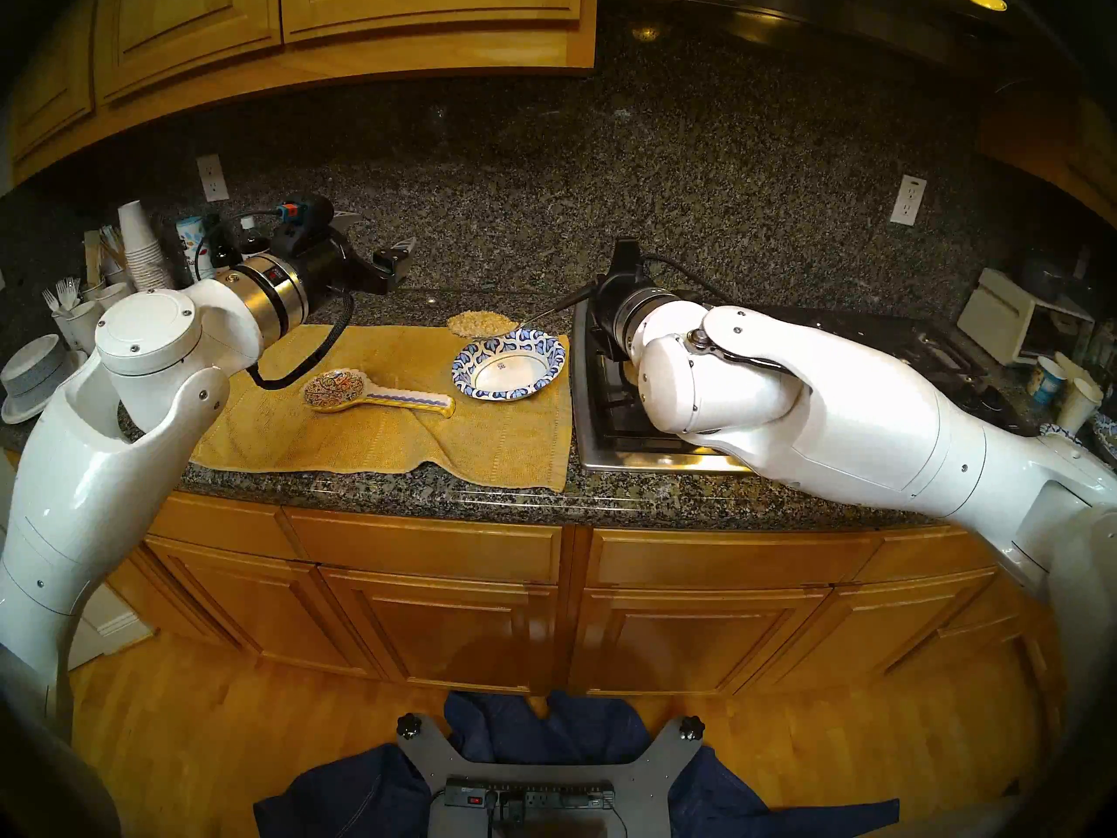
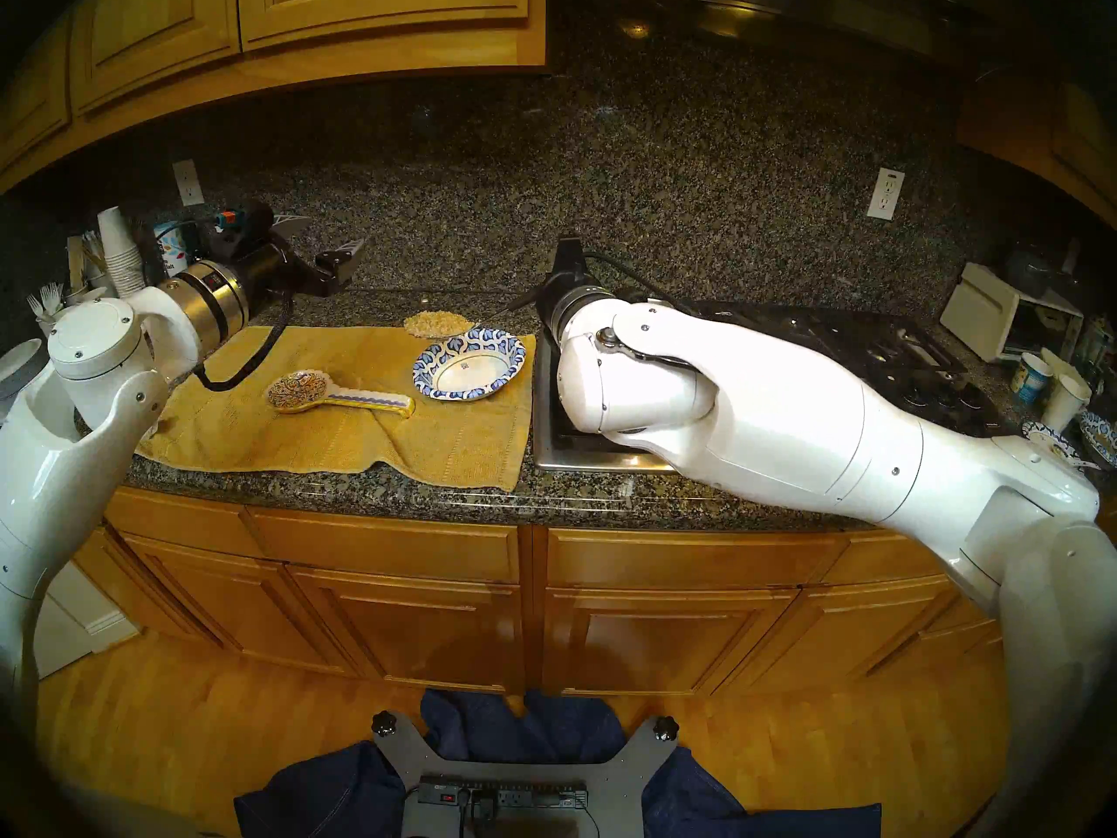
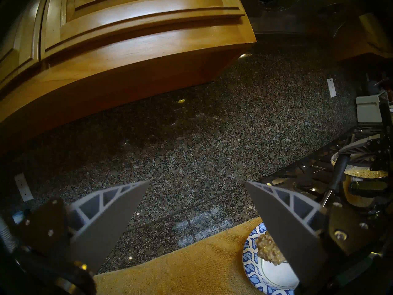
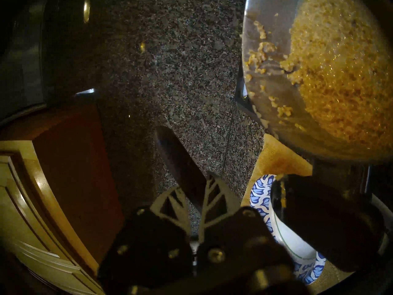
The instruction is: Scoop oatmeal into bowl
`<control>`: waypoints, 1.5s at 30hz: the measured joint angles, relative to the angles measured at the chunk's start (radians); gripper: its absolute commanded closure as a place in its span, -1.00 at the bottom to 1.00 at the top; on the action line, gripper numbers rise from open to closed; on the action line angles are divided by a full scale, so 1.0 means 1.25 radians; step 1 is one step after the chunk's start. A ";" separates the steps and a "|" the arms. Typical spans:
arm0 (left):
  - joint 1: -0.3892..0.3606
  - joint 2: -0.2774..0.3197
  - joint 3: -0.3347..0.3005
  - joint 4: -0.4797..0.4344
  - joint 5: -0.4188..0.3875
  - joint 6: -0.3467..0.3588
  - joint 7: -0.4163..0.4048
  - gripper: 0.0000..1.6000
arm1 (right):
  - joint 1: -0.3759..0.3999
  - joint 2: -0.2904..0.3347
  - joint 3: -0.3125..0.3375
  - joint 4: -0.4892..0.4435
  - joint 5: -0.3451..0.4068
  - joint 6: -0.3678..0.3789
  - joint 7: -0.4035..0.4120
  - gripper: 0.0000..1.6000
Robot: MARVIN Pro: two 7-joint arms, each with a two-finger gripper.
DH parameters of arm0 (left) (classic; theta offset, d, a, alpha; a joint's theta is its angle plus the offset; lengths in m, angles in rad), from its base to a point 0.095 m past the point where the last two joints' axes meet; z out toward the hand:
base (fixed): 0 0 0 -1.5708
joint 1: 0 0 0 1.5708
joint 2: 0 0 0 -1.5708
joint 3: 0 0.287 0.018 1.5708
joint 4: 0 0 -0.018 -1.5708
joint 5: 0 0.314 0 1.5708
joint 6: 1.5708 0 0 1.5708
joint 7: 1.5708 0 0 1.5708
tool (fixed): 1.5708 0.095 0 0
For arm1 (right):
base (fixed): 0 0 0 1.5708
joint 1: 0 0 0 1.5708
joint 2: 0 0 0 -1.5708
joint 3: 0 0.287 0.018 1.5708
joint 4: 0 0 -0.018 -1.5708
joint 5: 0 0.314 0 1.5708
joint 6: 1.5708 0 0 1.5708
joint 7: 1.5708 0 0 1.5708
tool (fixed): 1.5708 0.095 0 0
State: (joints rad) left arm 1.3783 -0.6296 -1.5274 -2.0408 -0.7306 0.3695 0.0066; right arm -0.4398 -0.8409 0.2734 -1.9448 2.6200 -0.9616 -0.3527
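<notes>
- Nearest me, on the granite tabletop [image 1: 375, 492], lies a soft, nubbly yellow towel [image 1: 387, 419], rumpled at its front edge.
- On it rests a glossy painted spoon rest [image 1: 362, 393], hard ceramic by the look of it, untouched.
- Just right of that sits the bowl [image 1: 509, 372], shallow, with a wide blue-and-white leaf rim and a bare white centre; it looks thin and light, perhaps paper, so I judge a nudge would slide it.
- Over the bowl's far rim hangs a spoon [image 1: 483, 324] heaped with oatmeal [image 1: 482, 321]: tan, lumpy, sticky-looking stuff that I'd expect to cling and need a firm tilt.
- Behind it, the right end effector [image 4: 196, 199] is clenched on the spoon's slim dark handle, the sensible place to hold it.
- Under the right arm, on the stove, a shiny steel pot [image 4: 265, 60] holds the rest, smeared up its wall.
- Farthest left, the left end effector [image 3: 196, 205] hovers released, fingers wide apart, holding nothing.
</notes>
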 measured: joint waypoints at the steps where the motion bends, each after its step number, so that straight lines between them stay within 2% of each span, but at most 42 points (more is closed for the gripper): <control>1: 0.000 0.000 0.000 0.000 0.000 0.000 0.000 -1.00 | 0.002 0.002 -0.001 0.002 -0.007 0.000 -0.001 1.00; 14: 0.000 0.002 0.001 0.000 -0.002 0.000 0.002 -1.00 | 0.023 0.022 -0.008 0.018 -0.084 0.000 -0.025 1.00; 33: 0.000 0.005 0.003 0.000 -0.005 -0.001 0.005 -1.00 | 0.057 0.028 -0.089 0.013 -0.307 0.001 -0.067 1.00; 45: 0.000 0.007 0.004 0.000 -0.007 -0.002 0.006 -1.00 | 0.071 0.004 -0.158 0.031 -0.472 0.001 -0.150 1.00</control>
State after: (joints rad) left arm 1.3783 -0.6209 -1.5223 -2.0413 -0.7391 0.3671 0.0145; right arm -0.3507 -0.8362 0.0763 -1.9057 2.0295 -0.9603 -0.5401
